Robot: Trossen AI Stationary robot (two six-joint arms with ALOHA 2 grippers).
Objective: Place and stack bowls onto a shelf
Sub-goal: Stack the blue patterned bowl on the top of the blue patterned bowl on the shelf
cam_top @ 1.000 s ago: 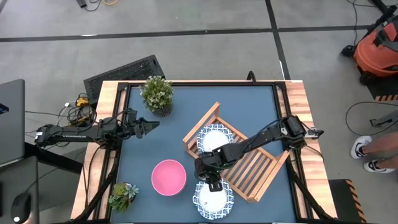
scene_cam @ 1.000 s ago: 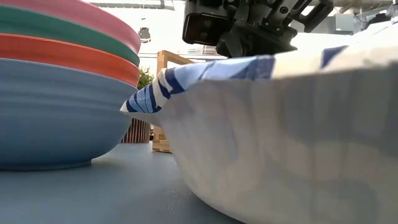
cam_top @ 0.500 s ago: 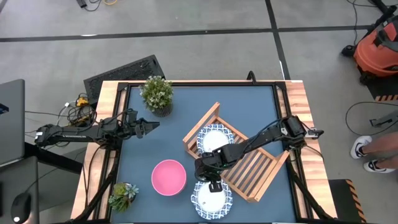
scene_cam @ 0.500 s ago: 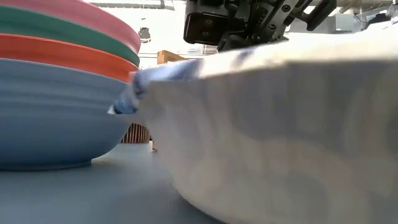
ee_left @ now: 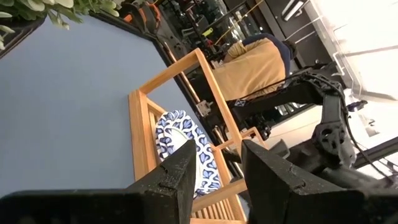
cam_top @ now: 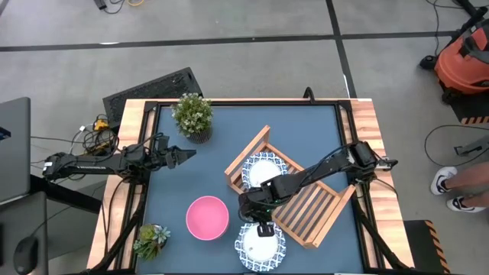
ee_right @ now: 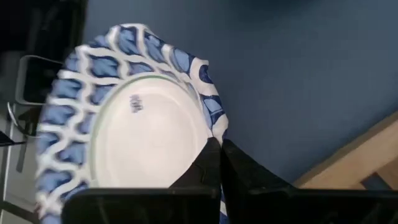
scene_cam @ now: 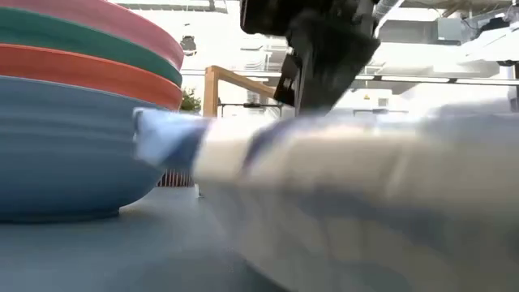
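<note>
no readable text, label, brand or number in any view, a small dark mark inside the blue-and-white bowl (ee_right: 127,152) in the right wrist view, too blurred to read

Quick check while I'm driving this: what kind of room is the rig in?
Probably a lab or workshop, not a kitchen: bare concrete floor marked with dark lines, loose cables beside the table, and an orange shop vacuum in the corner.
</note>
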